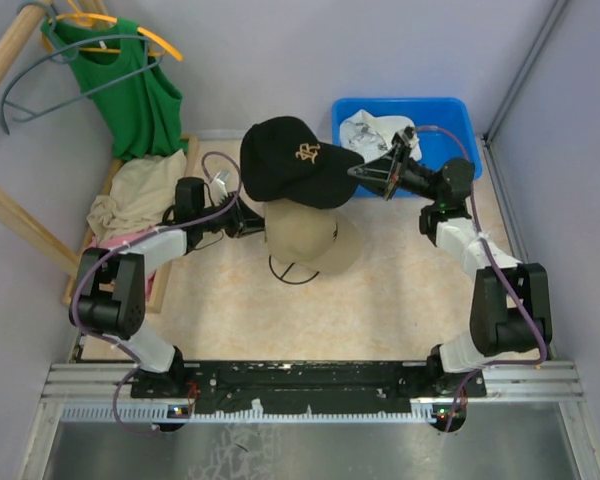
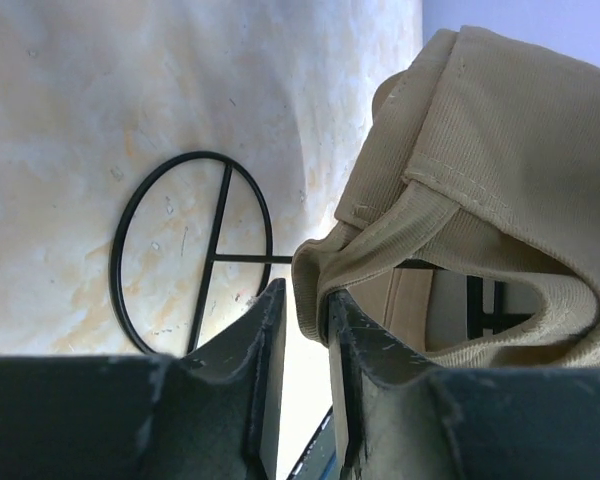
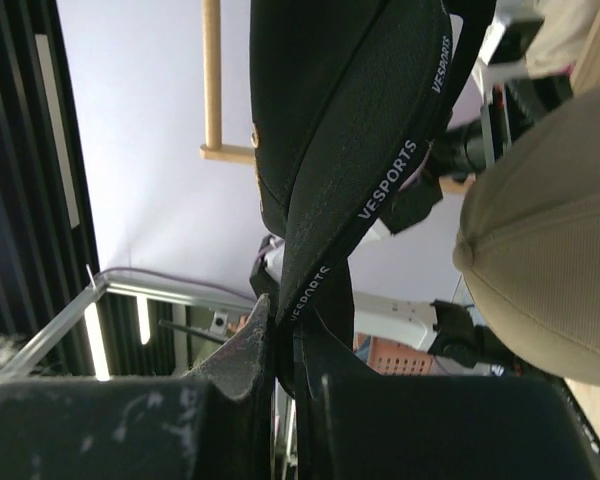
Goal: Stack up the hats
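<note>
A black hat [image 1: 295, 160] with a gold logo hangs in the air above a tan hat [image 1: 305, 240]. My right gripper [image 1: 358, 172] is shut on the black hat's brim side; in the right wrist view its jaws [image 3: 288, 335] pinch the black hat's [image 3: 350, 120] inner band. The tan hat [image 2: 480, 170] sits on a dark wire frame [image 2: 195, 250]. My left gripper [image 1: 252, 226] is at the tan hat's left edge, and its jaws [image 2: 305, 305] clamp a fold of the rim. A white hat [image 1: 375, 130] lies in the blue bin.
The blue bin [image 1: 450, 115] stands at the back right, just behind my right gripper. A beige cloth [image 1: 135, 195] lies on a wooden tray at the left. A green top [image 1: 130, 85] hangs on a hanger above it. Walls close in both sides.
</note>
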Tool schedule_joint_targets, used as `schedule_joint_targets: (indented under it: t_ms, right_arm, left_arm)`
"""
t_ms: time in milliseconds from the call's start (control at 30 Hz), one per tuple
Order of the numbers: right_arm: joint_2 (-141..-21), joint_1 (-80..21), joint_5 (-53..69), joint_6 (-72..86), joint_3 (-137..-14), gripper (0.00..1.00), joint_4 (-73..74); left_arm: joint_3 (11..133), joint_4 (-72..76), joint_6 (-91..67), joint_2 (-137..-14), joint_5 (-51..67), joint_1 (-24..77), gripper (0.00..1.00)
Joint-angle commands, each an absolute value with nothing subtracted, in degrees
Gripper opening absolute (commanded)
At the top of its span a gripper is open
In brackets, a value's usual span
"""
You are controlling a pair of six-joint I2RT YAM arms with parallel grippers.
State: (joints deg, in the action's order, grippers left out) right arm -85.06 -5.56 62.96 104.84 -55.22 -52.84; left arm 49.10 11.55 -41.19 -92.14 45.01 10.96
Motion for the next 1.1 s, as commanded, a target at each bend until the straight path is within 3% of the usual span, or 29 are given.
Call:
schedule_joint_targets:
  t_ms: [0, 200, 333, 633, 767, 1067]
  right_arm:
    - [-81.82, -7.52, 63.12, 106.97, -52.62, 0.00, -59.97]
    - [-83.67, -7.55, 64.46, 113.48, -49.77, 0.00, -71.43]
    - [-85.69, -7.54, 65.61, 118.02, -48.09, 0.00, -79.38]
    - [-86.88, -7.79, 67.10, 116.25, -43.60, 0.00, -80.55]
    - [-87.93, -7.79, 66.09, 115.48, -41.57, 0.00, -82.04]
    - [-90.64, -7.80, 66.03, 113.09, -37.58, 0.00, -83.37]
  left_arm:
    - [52.27, 13.58, -39.32, -95.09, 46.09, 9.93, 0.29]
    - [54.22, 13.63, -40.78, -98.68, 48.78, 8.67, 0.34]
    - [55.92, 10.67, -41.89, -100.62, 50.72, 8.44, 0.23]
    - [56.56, 9.26, -43.90, -101.31, 53.13, 8.44, 0.13]
    - [55.80, 8.39, -43.92, -100.63, 53.43, 8.44, 0.00]
    - [49.49, 8.05, -43.77, -97.57, 53.17, 8.44, 0.00]
